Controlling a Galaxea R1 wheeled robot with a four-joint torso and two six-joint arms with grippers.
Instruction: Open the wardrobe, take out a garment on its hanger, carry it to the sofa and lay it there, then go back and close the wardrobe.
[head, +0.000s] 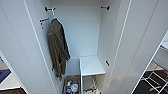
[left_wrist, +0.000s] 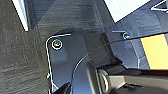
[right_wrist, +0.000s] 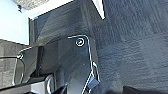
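The wardrobe (head: 82, 32) stands right in front of me in the head view, both slim white doors swung wide, the left door (head: 17, 52) and the right door (head: 140, 37) framing its plain white interior. An olive-brown long-sleeved jacket (head: 58, 47) hangs inside at the left, under a dark rail bracket (head: 49, 9). A second bracket (head: 106, 7) sits on the right wall, with bare white wall between the two.
Low inside, a white shelf box (head: 91, 65) fills the right half, and a bin of small colourful items (head: 71, 86) sits on the wardrobe floor. Both wrist views look down on dark grey carpet (left_wrist: 20, 50) (right_wrist: 130, 50) and white door edges (left_wrist: 21, 12) (right_wrist: 98, 7).
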